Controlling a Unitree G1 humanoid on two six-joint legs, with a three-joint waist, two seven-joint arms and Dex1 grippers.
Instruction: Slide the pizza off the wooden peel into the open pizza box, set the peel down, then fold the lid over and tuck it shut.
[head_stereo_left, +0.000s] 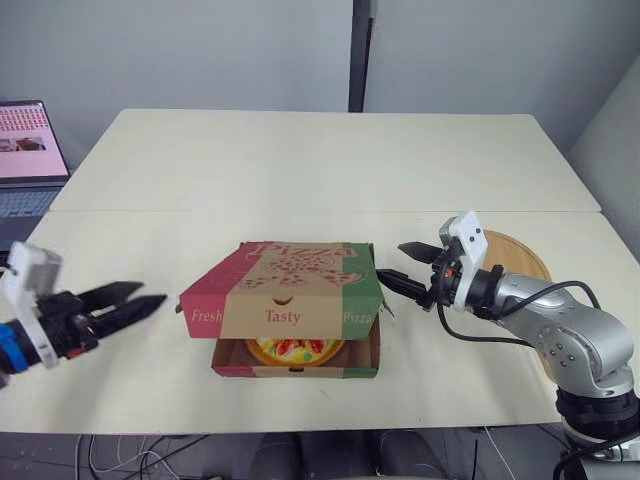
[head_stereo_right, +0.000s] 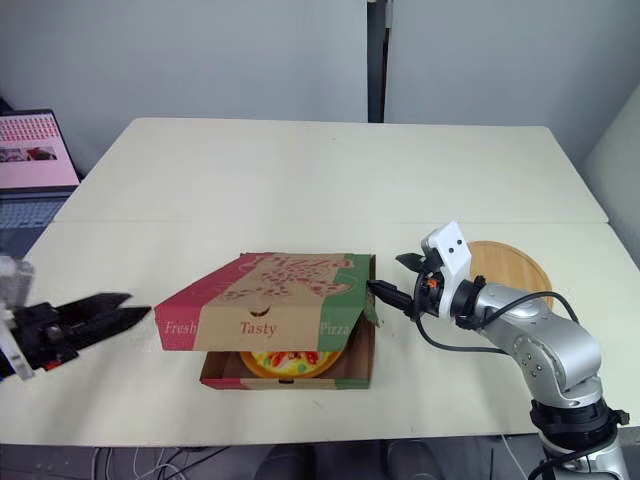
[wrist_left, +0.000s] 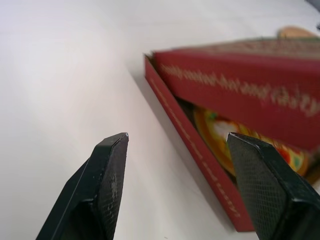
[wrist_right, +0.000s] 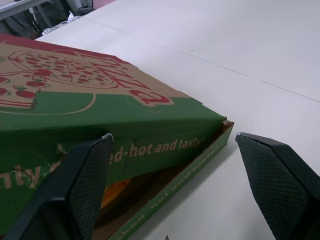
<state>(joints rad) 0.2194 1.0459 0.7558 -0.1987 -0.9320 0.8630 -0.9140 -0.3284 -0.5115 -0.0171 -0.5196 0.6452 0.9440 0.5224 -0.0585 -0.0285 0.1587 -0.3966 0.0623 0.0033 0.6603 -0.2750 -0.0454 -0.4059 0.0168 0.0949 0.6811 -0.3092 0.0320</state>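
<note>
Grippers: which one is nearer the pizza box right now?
Right gripper: its fingertips are right at the green side of the pizza box lid. Left gripper stands well clear of the red side.

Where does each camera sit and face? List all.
Left eye view: on the head, facing forward and down; shows left end effector and right end effector flanking the pizza box.
Right eye view: head's other eye, same scene.
Left wrist view: that wrist, past open fingers to the box's red side.
Right wrist view: that wrist, past open fingers to its green side.
All share the box.
</note>
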